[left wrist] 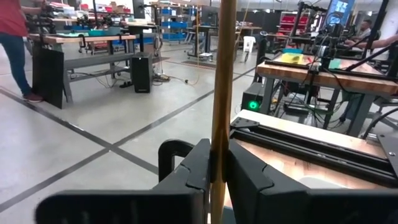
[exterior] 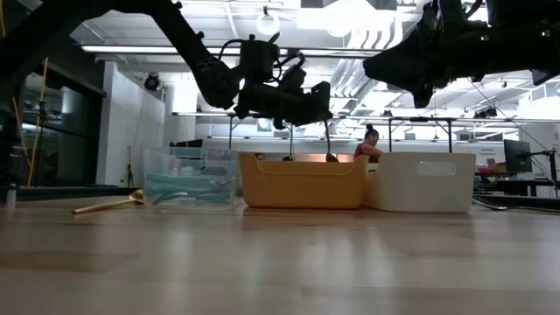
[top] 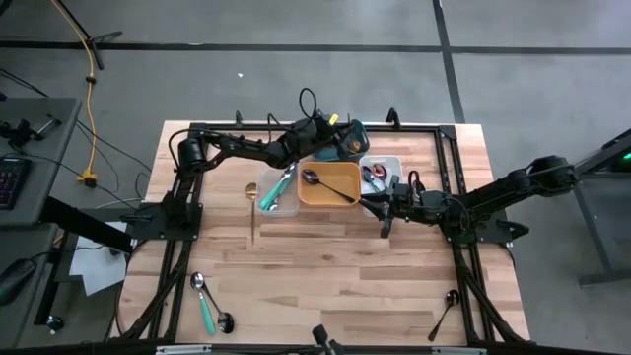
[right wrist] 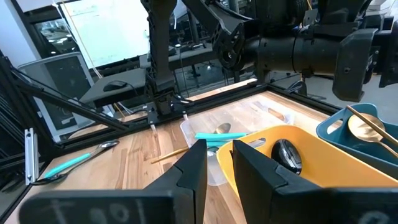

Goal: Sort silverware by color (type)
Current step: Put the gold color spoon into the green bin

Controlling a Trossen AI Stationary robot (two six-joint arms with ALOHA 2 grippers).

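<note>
My left gripper [top: 342, 140] reaches level over a dark teal tray [top: 357, 131] at the far middle, shut on a gold spoon [right wrist: 365, 127] whose bowl is down inside that tray. My right gripper [top: 375, 204] hovers by the near edge of the white tray [top: 386, 164], its fingers [right wrist: 193, 168] slightly apart with nothing between them. The clear tray [top: 281, 205] holds teal-handled spoons [top: 279, 185], the yellow tray [top: 328, 197] a black spoon [top: 325, 184], the white tray pink-purple pieces [top: 374, 175]. Another gold spoon [top: 251, 200] lies flat on the table. My left gripper pinches the gold spoon's handle [left wrist: 221, 124] between its two fingers. The fingers come level and lie across the handle, which stands about upright. The bowl end [right wrist: 367, 129] hangs down within the dark teal tray; whether it touches the tray's bottom cannot be told.
Loose silverware lies near the front edge: a teal-handled spoon with one other [top: 205, 301] at the left, a black spoon [top: 444, 311] at the right. The trays stand side by side across the far middle [exterior: 302, 182]. A person sits in the room behind [exterior: 369, 144].
</note>
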